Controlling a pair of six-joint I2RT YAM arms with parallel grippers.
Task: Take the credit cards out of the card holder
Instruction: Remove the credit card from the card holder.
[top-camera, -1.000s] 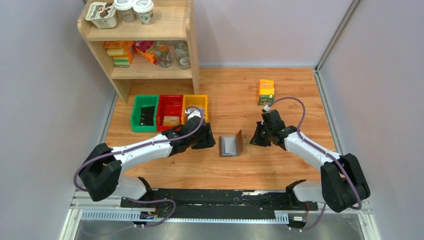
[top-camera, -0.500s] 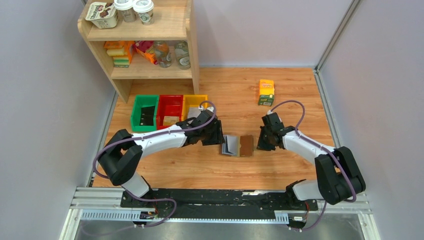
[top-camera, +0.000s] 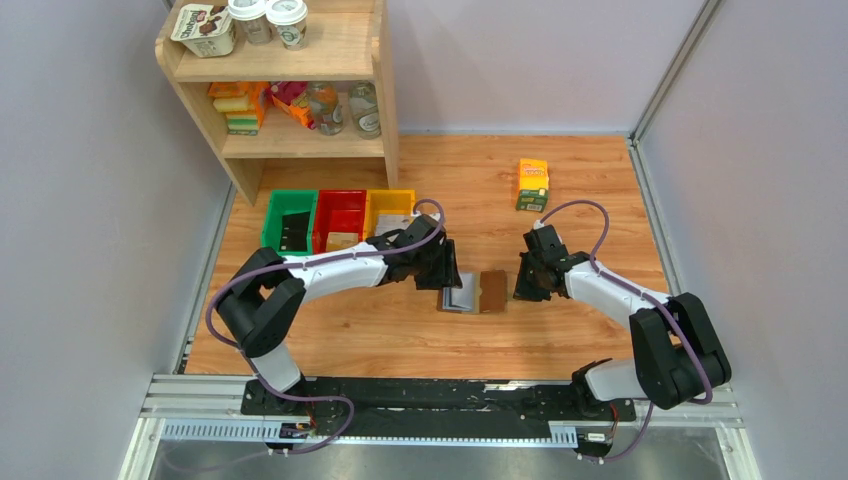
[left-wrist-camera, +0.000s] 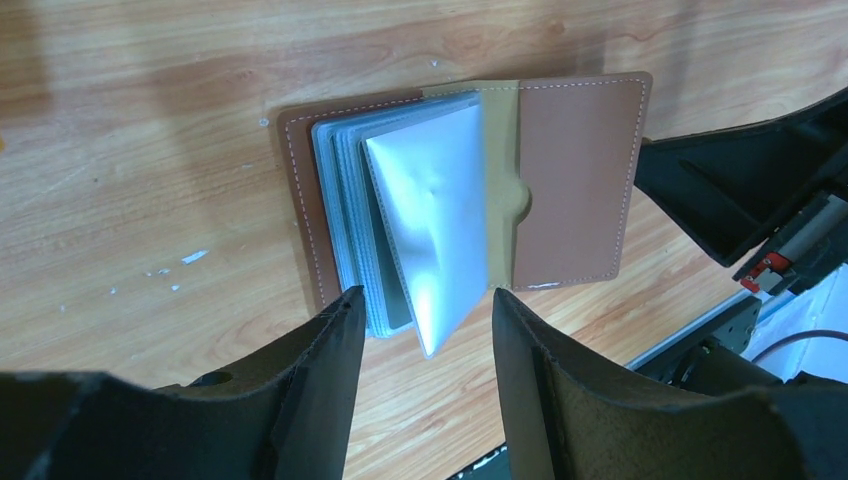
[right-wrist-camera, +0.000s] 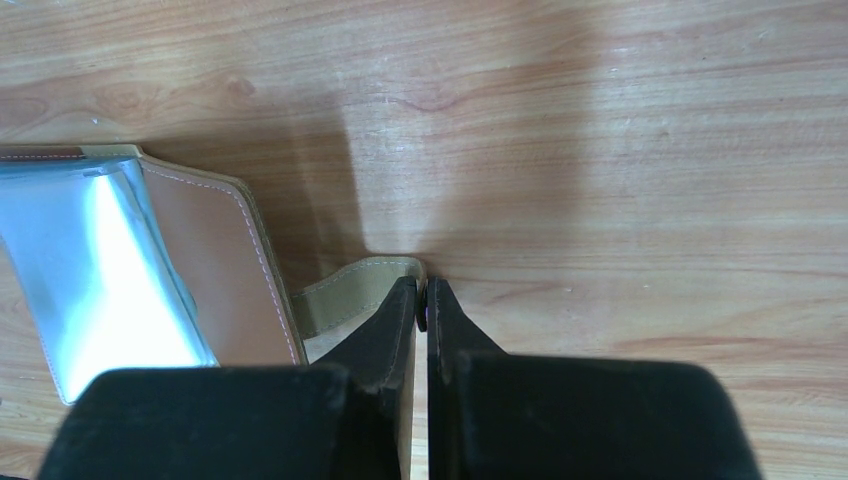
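Observation:
The brown card holder (top-camera: 476, 292) lies open on the table between the arms, its pale sleeves (left-wrist-camera: 430, 210) fanned up from the left cover. My left gripper (top-camera: 447, 276) is open and empty; in its wrist view the gripper (left-wrist-camera: 425, 300) hangs just above the near edge of the sleeves, one loose sleeve standing between the fingers. My right gripper (top-camera: 522, 284) is shut on the clasp tab (right-wrist-camera: 350, 292) at the right cover's (right-wrist-camera: 215, 270) edge, down at the table. I see no credit card clearly; only a darker sheet (left-wrist-camera: 396, 270) shows in one sleeve.
Green (top-camera: 289, 226), red (top-camera: 340, 222) and yellow (top-camera: 388, 206) bins stand left of the holder behind my left arm; dark flat pieces lie in the green one. An orange-green carton (top-camera: 532, 184) stands at the back right. A wooden shelf (top-camera: 290, 90) fills the back left.
The holder went from standing half open to lying flat with the right cover pulled out. My left gripper moved right, up to the sleeves. My right gripper moved right and down, still shut on the tab.

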